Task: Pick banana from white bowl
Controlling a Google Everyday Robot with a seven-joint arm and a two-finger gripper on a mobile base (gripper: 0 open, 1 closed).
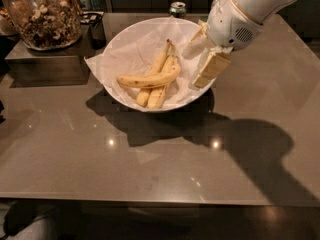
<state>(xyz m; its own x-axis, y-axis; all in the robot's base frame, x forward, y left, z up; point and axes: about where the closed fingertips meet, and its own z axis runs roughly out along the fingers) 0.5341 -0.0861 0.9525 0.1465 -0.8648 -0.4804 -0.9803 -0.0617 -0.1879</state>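
Listener: Bowl and fruit first, please. Where are they?

Operator: I see a wide white bowl at the middle back of a grey-brown counter. It is lined with crinkled white paper. Three bananas lie in the bottom. The one I am after, the banana, is the longest and most curved. It lies crosswise on top of the two paler bananas, which point away from me. Because it sits on top, I judge it can be lifted without dragging the others much.

Listener: And the arm?

Operator: The white arm comes in from the upper right. The gripper hangs over the bowl's right side, inside the rim. It is to the right of the banana and apart from it. It tilts down and left toward the fruit, which I read as lining up for a reach.

Listener: How do the jaws stand?

Operator: They are about half open. The two tan fingers are well apart, with paper showing between them, and they hold nothing. The lower one is close to the paper on the bowl's right wall. I cannot tell whether it brushes it.

Listener: Anything nearby to mind?

Operator: A glass jar of nuts stands on a metal box at back left. A drink can sits behind the bowl. Both are well apart from the gripper.
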